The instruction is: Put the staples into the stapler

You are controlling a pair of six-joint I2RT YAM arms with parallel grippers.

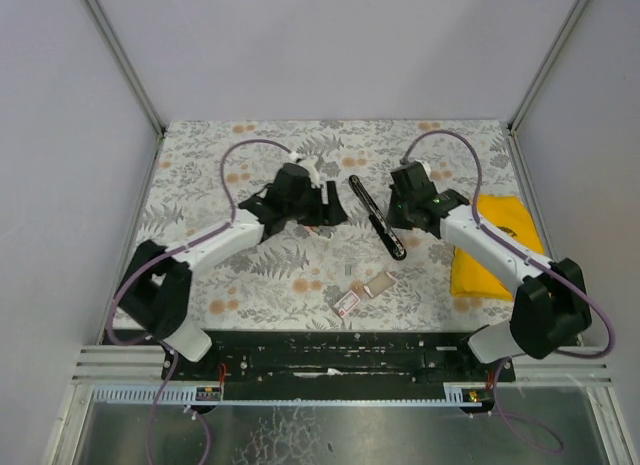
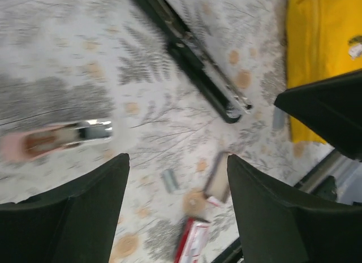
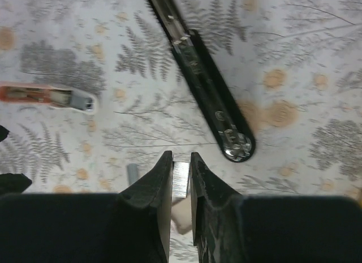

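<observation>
Stapler [image 1: 377, 217] lies opened flat on bench [image 1: 200, 165], betw. both hands. R hand [image 3: 181, 161] narrow, pinching staple strip [image 3: 180, 179]; stapler tip just ahead, not touching. L hand [image 2: 176, 161] wide, empty; stapler ahead, apart.

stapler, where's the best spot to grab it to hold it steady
Take the stapler across the narrow width of its thicker black half, coming straight down from above. It lies flat and opened out with both long sides bare, so the jaws can straddle it.
</observation>
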